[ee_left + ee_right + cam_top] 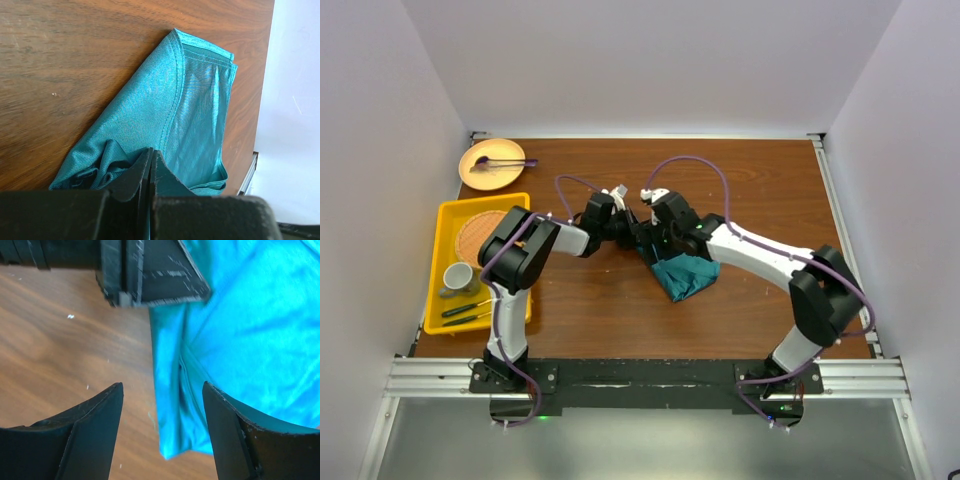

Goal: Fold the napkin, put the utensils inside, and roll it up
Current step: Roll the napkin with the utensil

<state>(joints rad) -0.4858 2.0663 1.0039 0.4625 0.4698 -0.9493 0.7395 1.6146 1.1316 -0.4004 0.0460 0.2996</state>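
The brown wooden table (620, 330) fills the middle of the top view. A yellow tray (445, 215) sits at its left edge.

The napkin (688, 277) lies just right of centre, directly below where the two arms meet. It is a teal cloth bunched into a rough, partly doubled wedge rather than spread flat. The left wrist view shows a stitched hem running along its upper edge and creases gathering towards the fingertips.

The left gripper (151, 152) is clenched, its fingers pressed together with a gathered corner of the napkin pinched between them. The right gripper (162, 390) is released. Its jaws stand wide and straddle the cloth's free edge, holding nothing.

A small tan plate (470, 172) at upper left carries a purple-ended spoon (495, 160). Inside the tray are a round woven mat (485, 232), a cup (458, 277) and, at the near end, slender utensils (468, 313).

The napkin looks thin, light and glossy, so it will likely sag, slip and lose any fold that is not pinned down. The hemmed edges and corners seem the best holds, one per gripper and well apart, to keep the cloth taut.
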